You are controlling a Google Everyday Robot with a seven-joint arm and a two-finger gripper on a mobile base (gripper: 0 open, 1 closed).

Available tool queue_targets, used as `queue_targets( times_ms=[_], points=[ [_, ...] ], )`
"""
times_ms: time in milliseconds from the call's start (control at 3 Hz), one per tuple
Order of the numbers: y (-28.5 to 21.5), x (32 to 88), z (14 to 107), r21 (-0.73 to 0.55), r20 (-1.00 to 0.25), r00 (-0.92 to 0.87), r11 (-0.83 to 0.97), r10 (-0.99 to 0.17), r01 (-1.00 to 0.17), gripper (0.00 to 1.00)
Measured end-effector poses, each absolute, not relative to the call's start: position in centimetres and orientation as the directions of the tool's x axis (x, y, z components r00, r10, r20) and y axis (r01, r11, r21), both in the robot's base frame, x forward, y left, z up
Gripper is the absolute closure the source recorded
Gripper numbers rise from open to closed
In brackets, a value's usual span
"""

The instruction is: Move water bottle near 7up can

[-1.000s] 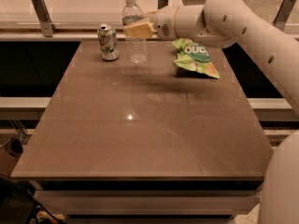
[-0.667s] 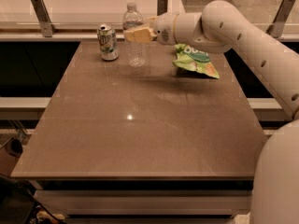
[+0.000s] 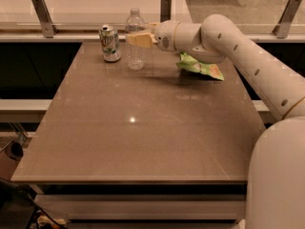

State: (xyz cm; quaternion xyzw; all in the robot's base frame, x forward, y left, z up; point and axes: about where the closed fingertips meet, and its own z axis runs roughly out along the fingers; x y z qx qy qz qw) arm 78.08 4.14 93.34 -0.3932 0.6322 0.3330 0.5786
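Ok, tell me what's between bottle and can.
Nothing: only a bare strip of table separates bottle and can in the camera view. The pincer is at the bottle's upper part.

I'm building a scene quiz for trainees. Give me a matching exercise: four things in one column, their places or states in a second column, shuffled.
1. bottle
2. can
3. bag
4. gripper

A. green, lying partly under the arm
B. leftmost thing on the table, far side
C. at the bottle's upper half
D. upright between can and bag

Pairs: 1-D, 2-B, 3-A, 4-C
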Motion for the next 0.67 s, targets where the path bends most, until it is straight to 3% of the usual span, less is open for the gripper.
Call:
queue_targets(
  times_ms=[667],
  points=[
    [4.77,78.73,92.65,-0.033,-0.993,-0.026,0.478,-0.117,-0.878,1.00]
  ],
)
